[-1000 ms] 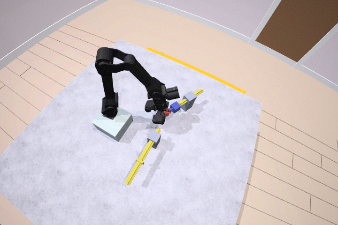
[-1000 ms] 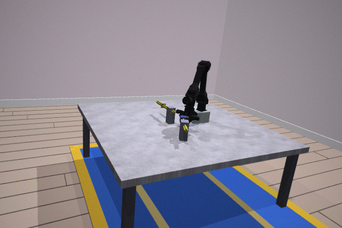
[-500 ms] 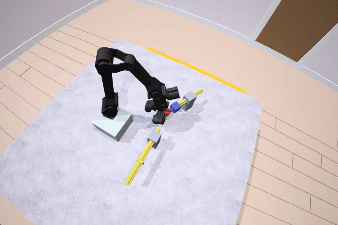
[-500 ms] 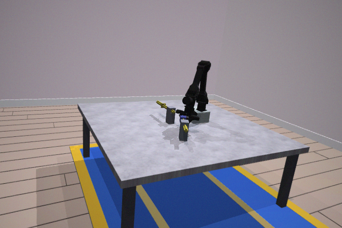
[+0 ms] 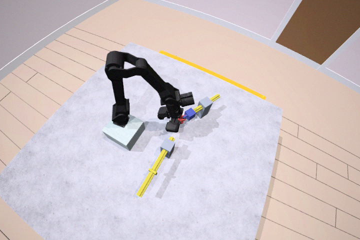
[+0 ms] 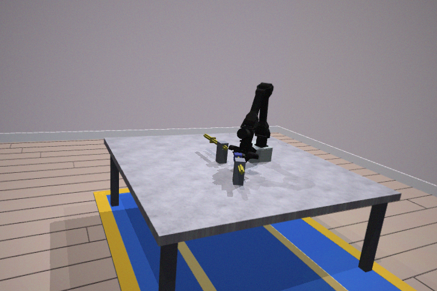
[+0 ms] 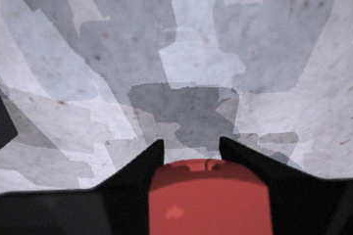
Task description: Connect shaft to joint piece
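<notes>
My gripper is shut on the red joint piece, which fills the gap between my black fingers in the wrist view. The red piece is hinged to a blue piece on the end of the fixed yellow shaft, which sits in a grey block. The second yellow shaft lies in its own grey block. Its tip sticks out a little toward the joint and stays apart from it. The opening of the joint piece is hidden.
The arm's pale base block stands on the grey table, left of the joint. A small collar sits partway along the second shaft. A yellow strip runs along the table's far edge.
</notes>
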`<state>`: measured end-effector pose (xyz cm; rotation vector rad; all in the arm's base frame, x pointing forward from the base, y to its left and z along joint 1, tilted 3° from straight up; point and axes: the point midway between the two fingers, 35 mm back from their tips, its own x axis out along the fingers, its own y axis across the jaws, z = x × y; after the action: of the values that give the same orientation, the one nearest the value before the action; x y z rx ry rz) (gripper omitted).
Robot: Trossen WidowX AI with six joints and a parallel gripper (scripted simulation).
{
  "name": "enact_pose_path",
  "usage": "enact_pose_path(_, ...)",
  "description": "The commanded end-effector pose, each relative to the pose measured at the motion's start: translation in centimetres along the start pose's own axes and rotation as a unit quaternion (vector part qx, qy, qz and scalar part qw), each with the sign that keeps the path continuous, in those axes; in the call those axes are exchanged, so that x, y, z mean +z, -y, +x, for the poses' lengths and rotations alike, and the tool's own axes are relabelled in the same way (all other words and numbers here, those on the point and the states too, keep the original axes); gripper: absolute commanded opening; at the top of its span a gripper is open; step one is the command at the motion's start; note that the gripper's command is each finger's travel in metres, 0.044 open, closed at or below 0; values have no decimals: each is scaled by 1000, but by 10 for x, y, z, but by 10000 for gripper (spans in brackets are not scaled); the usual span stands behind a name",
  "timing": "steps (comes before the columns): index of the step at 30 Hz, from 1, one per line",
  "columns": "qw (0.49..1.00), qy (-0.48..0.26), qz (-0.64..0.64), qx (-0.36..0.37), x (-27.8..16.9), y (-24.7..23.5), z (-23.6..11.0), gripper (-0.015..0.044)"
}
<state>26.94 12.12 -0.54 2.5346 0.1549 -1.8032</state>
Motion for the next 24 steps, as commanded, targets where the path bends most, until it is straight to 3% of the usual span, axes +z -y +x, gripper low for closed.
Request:
enact_pose_path(1, 1000, 1, -2, 0, 1, 0, 1, 182)
enact_pose_path(15, 1000, 0, 0, 0, 0, 0, 0, 147)
enact_pose_path(20, 1000, 0, 0, 0, 0, 0, 0, 16)
enact_pose_path(24, 1000, 0, 0, 0, 0, 0, 0, 0)
